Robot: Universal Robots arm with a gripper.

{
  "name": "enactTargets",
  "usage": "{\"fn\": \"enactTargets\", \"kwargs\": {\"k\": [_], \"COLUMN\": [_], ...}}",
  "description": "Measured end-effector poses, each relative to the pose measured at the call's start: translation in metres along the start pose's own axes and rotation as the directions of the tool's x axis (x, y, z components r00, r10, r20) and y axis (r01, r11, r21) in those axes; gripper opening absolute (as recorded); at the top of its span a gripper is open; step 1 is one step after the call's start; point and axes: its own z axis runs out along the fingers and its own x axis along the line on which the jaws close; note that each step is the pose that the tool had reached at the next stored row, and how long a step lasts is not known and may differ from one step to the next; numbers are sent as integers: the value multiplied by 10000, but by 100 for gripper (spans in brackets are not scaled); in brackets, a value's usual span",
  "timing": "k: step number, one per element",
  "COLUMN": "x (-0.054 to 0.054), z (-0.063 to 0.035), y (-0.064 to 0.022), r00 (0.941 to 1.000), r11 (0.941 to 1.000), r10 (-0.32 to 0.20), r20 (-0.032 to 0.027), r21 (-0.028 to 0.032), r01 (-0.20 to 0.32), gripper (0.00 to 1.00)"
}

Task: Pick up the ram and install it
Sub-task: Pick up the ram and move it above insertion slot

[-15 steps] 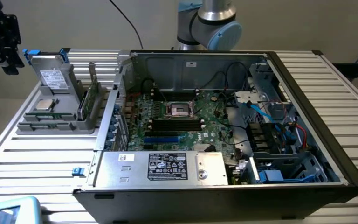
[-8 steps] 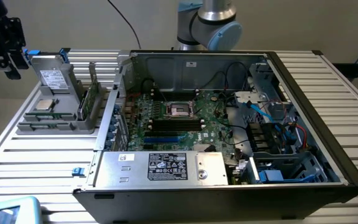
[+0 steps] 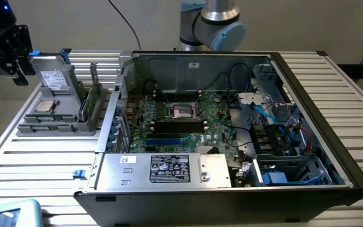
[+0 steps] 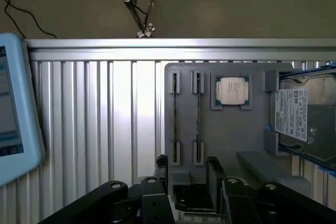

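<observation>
wrist view has the claw (image 4: 188, 170) released, its two black fingers (image 4: 214, 174) spread with nothing between them, hanging over one end of the grey tray (image 4: 231, 140) and not touching it. past the fingertips the ram (image 4: 198, 114) stands on edge in a tray slot, with a second stick (image 4: 175, 114) just beside it in its own slot. the cpu (image 4: 231, 89) lies beside the ram, and a drive (image 4: 302, 116) beyond that. in the exterior view the tray sits outside the case (image 3: 188, 71), well apart from the board's black slots (image 3: 180, 126). the risk, as i judge it: the sticks are so close that spread fingers could straddle both or knock the neighbour, and an off-centre pinch could tilt the ram or jam it in its slot.
</observation>
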Motion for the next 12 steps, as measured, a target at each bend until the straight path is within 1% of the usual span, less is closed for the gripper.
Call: {"fn": "enactTargets", "kwargs": {"k": [2,4,5,7,8,9,12], "x": [1,0,0,0,0,1,1], "z": [38,74,87,110,124,140,142], "y": [4,14,22,45,58,62,62], "r00": [10000,10000,10000,9999,9998,9998,9998], "r11": [10000,10000,10000,10000,10000,10000,10000], "r10": [-2,-2,-4,-7,-6,-8,-9], "r20": [10,38,66,150,177,186,185], "r21": [0,1,0,5,8,10,3], "r01": [2,2,4,7,6,7,9], "gripper": [43,43,43,43,43,43,43]}}
